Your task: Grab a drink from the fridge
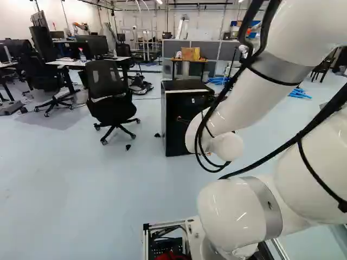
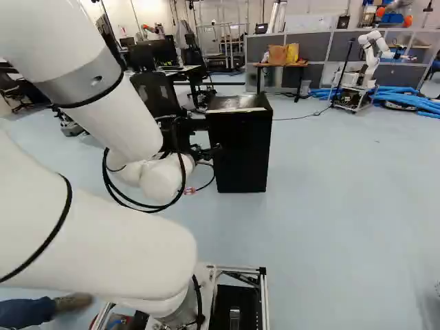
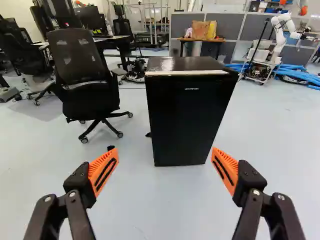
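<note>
gripper (image 2: 212, 137) spread wide, a closed black fridge (image 3: 190, 117) ahead, its contents hidden.

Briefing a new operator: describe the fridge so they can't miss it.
Find the grey partition behind a table. Nearer, beside a mesh-backed chair, stands the fridge: also black, but a flat-topped box with a pale strip along its top front edge.

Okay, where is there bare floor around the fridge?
Bare floor lies between the gripper and the mini fridge, and, in the right base view, to the mini fridge's right, this side of the cable. The other side is crowded: an office chair stands close, with a desk behind.
</note>
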You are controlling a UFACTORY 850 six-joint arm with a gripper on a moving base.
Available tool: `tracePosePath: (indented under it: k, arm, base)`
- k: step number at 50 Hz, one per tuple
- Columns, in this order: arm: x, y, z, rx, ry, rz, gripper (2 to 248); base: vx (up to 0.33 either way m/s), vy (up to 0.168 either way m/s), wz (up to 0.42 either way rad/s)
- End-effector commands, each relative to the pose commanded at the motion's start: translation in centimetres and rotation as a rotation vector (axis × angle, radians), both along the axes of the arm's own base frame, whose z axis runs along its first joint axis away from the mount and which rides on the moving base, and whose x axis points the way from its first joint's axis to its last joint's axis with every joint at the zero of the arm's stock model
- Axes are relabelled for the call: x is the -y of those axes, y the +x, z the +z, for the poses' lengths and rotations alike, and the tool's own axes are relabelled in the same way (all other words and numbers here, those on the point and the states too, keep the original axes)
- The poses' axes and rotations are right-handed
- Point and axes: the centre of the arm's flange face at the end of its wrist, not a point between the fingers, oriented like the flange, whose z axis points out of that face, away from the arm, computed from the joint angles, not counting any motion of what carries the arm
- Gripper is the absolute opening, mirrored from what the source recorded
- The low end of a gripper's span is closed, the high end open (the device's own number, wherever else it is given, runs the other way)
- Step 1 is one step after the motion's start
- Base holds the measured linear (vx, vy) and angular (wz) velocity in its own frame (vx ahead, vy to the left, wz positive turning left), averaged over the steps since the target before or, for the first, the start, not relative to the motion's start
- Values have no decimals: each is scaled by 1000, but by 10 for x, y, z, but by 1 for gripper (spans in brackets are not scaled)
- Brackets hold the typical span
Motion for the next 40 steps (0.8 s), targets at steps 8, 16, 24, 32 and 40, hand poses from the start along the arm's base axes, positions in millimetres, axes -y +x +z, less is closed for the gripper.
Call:
tracePosePath:
  k: [8,16,24,32,40]
  arm:
    - [0,0,0,0,0,0,247]
    - [0,0,0,0,0,0,247]
    - [0,0,0,0,0,0,247]
    - [0,0,0,0,0,0,247]
    - [0,0,0,0,0,0,247]
  base:
    - [128,57,-11]
    - [133,57,-14]
    - [129,58,-11]
    - [131,57,-14]
    - [131,69,-16]
